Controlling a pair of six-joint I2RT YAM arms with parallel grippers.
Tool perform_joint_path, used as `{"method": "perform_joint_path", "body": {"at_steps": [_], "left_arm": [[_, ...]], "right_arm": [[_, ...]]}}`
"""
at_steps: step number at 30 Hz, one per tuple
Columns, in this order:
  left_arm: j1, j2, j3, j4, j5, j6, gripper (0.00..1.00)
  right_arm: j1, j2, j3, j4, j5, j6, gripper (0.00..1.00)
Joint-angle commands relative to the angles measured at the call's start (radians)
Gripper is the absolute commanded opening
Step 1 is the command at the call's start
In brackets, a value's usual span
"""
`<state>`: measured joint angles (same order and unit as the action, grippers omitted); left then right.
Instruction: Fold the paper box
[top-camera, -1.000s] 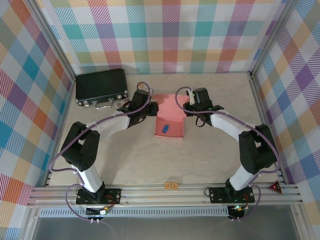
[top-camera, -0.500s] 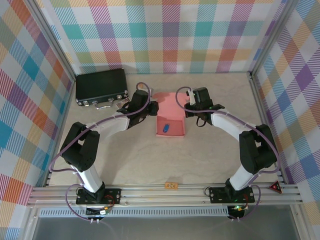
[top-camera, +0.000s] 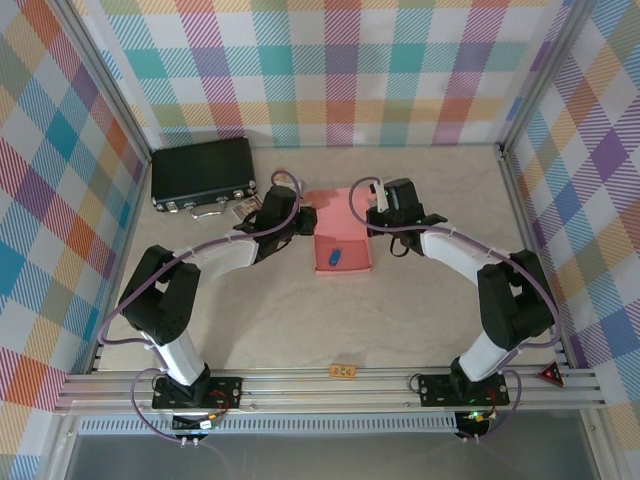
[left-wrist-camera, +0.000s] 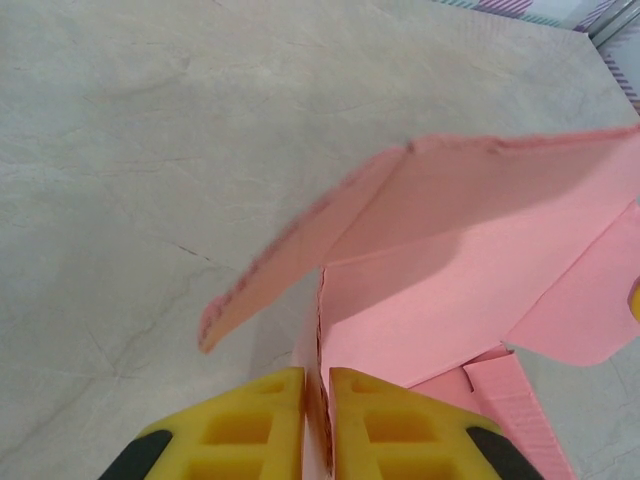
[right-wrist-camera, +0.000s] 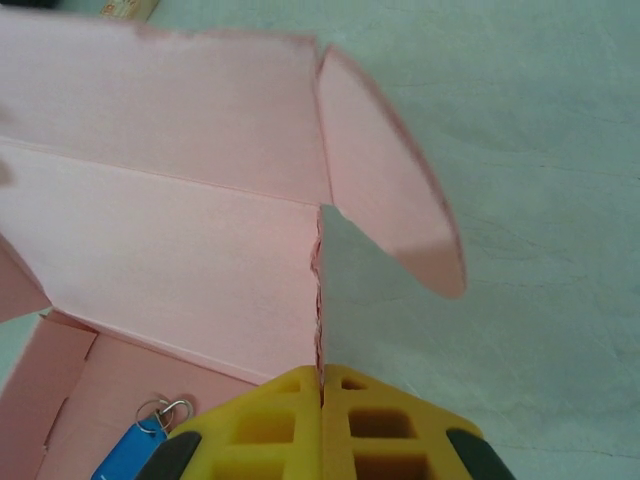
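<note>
Closing just now, the right gripper (right-wrist-camera: 321, 385) pinches the right lid edge of the salmon-pink thin-card paper box (top-camera: 340, 250) resting between both grippers, and the left gripper (left-wrist-camera: 317, 400) is still slightly open around the left lid edge, so lid folding looks nearly ready.

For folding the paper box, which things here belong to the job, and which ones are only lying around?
Part of the job:
- paper box, salmon-pink card
- left hand and right hand, each at a side edge of the lid

Just lying about:
- black case with metal latches
- blue key tag, inside the box
- small orange piece at the near edge
</note>
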<state>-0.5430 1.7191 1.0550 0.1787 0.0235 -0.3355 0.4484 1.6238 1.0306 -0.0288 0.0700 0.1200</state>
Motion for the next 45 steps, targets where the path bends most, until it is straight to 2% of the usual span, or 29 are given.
{"method": "perform_joint_path", "body": {"at_steps": [1,10,23,35,45], "left_arm": [[-0.018,-0.03,-0.018,0.051,-0.003,-0.019,0.14],[-0.038,-0.042,-0.043,0.085,-0.026,-0.014,0.07],[-0.067,-0.067,-0.126,0.251,-0.119,0.012,0.0],[-0.077,-0.02,-0.15,0.43,-0.161,0.078,0.0],[-0.078,0.026,-0.164,0.493,-0.148,0.09,0.0]], "right_arm": [[0.025,-0.038,-0.045,0.092,0.02,0.012,0.0],[0.059,-0.079,-0.131,0.216,0.08,0.028,0.0],[0.093,-0.114,-0.242,0.421,0.102,0.016,0.0],[0.112,-0.051,-0.3,0.701,0.146,-0.028,0.0],[0.112,0.035,-0.253,0.734,0.131,-0.029,0.0]]}}
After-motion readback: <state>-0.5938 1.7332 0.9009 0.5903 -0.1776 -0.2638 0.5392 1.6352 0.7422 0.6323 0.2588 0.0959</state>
